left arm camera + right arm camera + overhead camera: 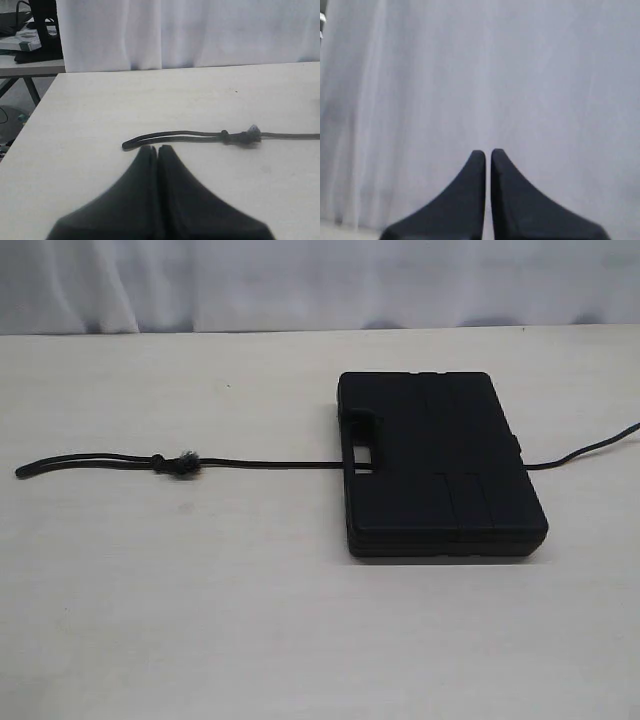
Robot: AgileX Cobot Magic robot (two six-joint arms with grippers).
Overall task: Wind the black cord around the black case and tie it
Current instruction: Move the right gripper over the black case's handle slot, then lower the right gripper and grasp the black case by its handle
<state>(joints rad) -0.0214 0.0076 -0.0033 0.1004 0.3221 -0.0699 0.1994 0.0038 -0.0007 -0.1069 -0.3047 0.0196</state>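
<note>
The black case (440, 465) lies flat on the pale table, right of centre in the exterior view. The black cord (260, 464) runs in a line under it, its looped end, knot and grey tuft (186, 462) stretching left and its other end (590, 449) leaving at the right. Neither gripper shows in the exterior view. In the left wrist view my left gripper (157, 148) is shut and empty, its tips just short of the black cord's looped end (150, 137); the knot and tuft (247, 135) lie further along. My right gripper (487, 152) is shut, holding nothing, facing a white curtain.
A white curtain (320, 280) hangs behind the table's far edge. The left wrist view shows the table's corner (62, 75) with a dark stand and clutter (30, 35) beyond it.
</note>
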